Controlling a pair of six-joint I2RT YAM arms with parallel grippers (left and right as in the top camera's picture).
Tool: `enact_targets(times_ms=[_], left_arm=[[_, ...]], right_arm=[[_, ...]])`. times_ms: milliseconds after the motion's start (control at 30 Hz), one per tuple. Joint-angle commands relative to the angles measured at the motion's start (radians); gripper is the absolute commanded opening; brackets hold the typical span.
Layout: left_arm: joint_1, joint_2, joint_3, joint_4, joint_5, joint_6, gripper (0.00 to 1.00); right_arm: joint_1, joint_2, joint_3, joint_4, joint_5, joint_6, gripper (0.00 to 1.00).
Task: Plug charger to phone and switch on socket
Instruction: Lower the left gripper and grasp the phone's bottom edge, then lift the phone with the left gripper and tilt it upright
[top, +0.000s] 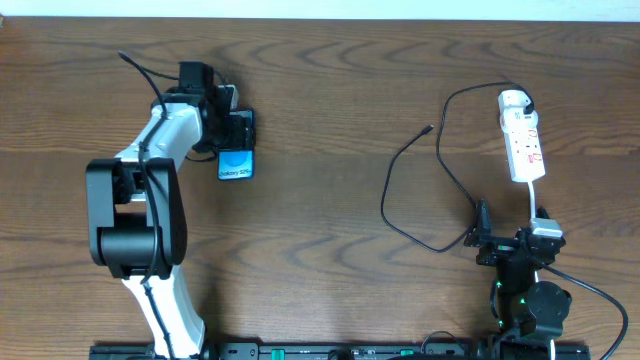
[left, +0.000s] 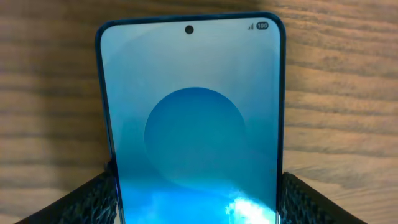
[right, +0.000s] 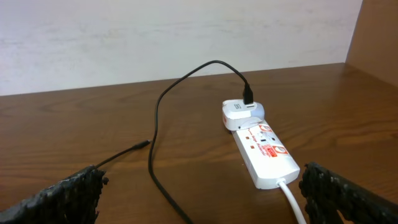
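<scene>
The phone (top: 236, 165), with a cyan-blue screen and black frame, lies at the table's left. It fills the left wrist view (left: 189, 118). My left gripper (top: 237, 140) is shut on its middle, one finger against each long edge (left: 196, 193). The white socket (top: 523, 145) lies at the far right, with the charger's white plug (top: 513, 100) in its far end. The charger's black cable (top: 450, 175) loops left, and its free tip (top: 430, 128) rests on the wood. My right gripper (top: 510, 230) is open and empty, just short of the socket (right: 264, 149); its fingers (right: 202, 190) straddle the cable (right: 155, 124).
The socket's thick white cord (top: 533, 195) runs back under my right arm and shows in the right wrist view (right: 292, 199). A pale wall (right: 174, 37) stands behind the table's far edge.
</scene>
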Motion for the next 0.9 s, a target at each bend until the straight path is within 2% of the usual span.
enact_targets(times_ms=[0,133,333,533,633,767,867], left_arm=[[-0.053,0.063,-0.048,-0.045,0.037,-0.144,0.66],[-0.113,0.063,-0.048,-0.052,0.007,-0.204,0.66],[-0.216,0.063,-0.048,-0.105,-0.146,-0.335,0.66],[-0.301,0.063,-0.048,-0.108,-0.157,-0.479,0.67],[-0.323,0.064,-0.048,-0.108,-0.208,-0.563,0.66],[-0.328,0.064,-0.048,-0.104,-0.229,-0.604,0.68],[-0.328,0.064,-0.048,-0.105,-0.229,-0.604,0.84]], right_arm=[[0.009,0.0,-0.001,-0.004,0.0,0.009,0.99],[0.009,0.0,-0.001,-0.004,0.0,0.009,0.99],[0.009,0.0,-0.001,-0.004,0.0,0.009,0.99],[0.009,0.0,-0.001,-0.004,0.0,0.009,0.99],[0.009,0.0,-0.001,-0.004,0.0,0.009,0.99],[0.009,0.0,-0.001,-0.004,0.0,0.009,0.99],[0.009,0.0,-0.001,-0.004,0.0,0.009,0.99]])
